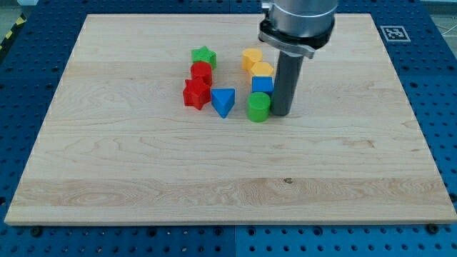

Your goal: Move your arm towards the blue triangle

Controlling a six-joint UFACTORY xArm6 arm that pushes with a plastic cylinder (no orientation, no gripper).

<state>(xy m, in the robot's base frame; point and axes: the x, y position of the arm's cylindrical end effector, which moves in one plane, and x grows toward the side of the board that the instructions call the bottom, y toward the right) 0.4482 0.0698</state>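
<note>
The blue triangle (pixel 223 101) lies near the board's middle, just right of a red star (pixel 195 94). My tip (pixel 280 113) rests on the board to the right of the triangle, with the green cylinder (pixel 258 107) between them. The tip stands right beside the green cylinder and the blue cube (pixel 263 85); I cannot tell if it touches them.
A red block (pixel 201 72) and a green star (pixel 204 56) sit above the red star. Two yellow blocks (pixel 251 58) (pixel 262 70) sit above the blue cube. The wooden board (pixel 228 185) lies on a blue perforated table, with a marker tag (pixel 393 33) at the view's top right.
</note>
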